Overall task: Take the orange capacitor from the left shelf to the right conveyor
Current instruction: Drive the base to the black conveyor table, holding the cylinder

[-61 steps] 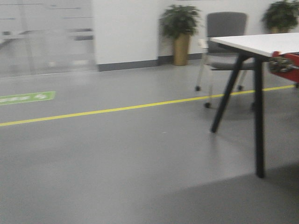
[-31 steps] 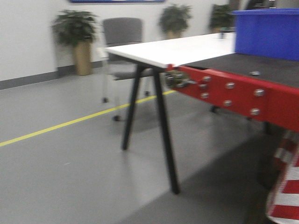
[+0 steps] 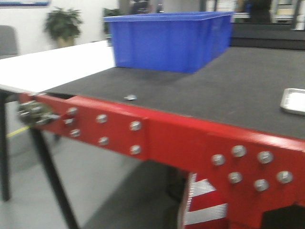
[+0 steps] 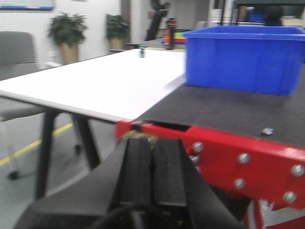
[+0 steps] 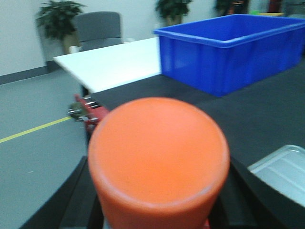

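- We carry the orange capacitor [image 5: 158, 157] in the right gripper [image 5: 158, 212], whose dark fingers [image 5: 71, 202] clamp its lower sides. Its flat top faces the wrist camera, so it lies on its side and should need turning before it can stand on the belt.
- The capacitor is off the left shelf (which no view shows) and hangs in the air near the right conveyor [image 3: 228, 81]. We cannot tell whether it is over the belt yet.
- The left gripper [image 4: 152, 164] has its pads pressed flat together with nothing between them. We judge it idle, held low before the red front frame [image 3: 190, 143], out of the carrying arm's way.
- On the belt sit a blue bin [image 3: 167, 40] at the back, a silver tray [image 3: 294, 100] at the right edge, and a small metallic bit [image 3: 130, 97] near the front. A white table [image 3: 52, 67] adjoins the belt's left end.
- We judge the carry nearly done. The next move calls for a bare stretch of belt, apart from tray and bin, so the cylinder does not tip.
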